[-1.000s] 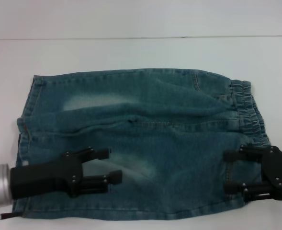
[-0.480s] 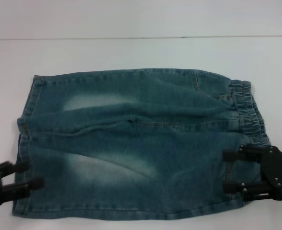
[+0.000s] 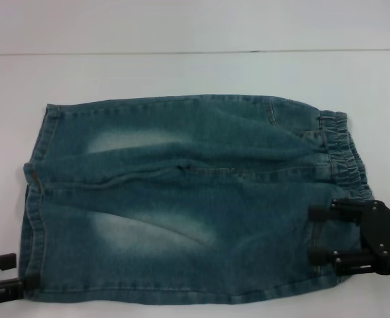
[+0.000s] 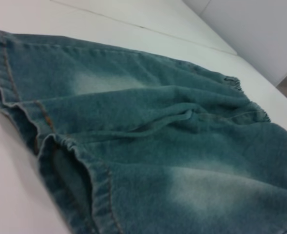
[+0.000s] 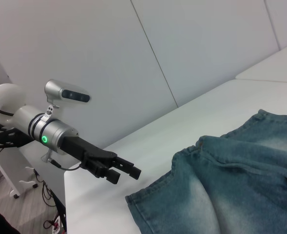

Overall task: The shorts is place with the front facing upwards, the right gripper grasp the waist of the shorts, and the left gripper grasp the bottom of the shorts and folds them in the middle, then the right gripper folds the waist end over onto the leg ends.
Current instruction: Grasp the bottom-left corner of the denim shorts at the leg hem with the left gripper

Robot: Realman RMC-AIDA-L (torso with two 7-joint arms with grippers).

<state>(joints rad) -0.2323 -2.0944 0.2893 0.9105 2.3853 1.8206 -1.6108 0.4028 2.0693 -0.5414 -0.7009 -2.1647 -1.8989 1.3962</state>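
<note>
The shorts (image 3: 188, 199) lie flat on the white table (image 3: 181, 73), not yet folded, with both legs side by side. Their long axis runs from 9 o'clock to 3 o'clock in the head view: the leg ends (image 3: 36, 199) are at 9 o'clock and the elastic waist (image 3: 343, 156) is at 3 o'clock.

The right gripper (image 3: 316, 234) is at about 4 o'clock, over the near corner of the waist. Its two fingers point toward 9 o'clock, along the long axis, and they stand well apart with denim showing between them, so it is wide and holds nothing that I can see. Whether the lower finger is already touching the cloth I cannot tell.

The left gripper (image 3: 6, 278) is at about 8 o'clock, just outside the near corner of the leg ends, on bare table. Its fingers are also parted and empty. In the right wrist view this gripper (image 5: 126, 170) hangs clear of the hem, not in contact with it.

I judge that the next step is the first fold, near leg onto far leg. For this both arms are needed. The near leg must travel toward 12 o'clock, over the far leg.
</note>
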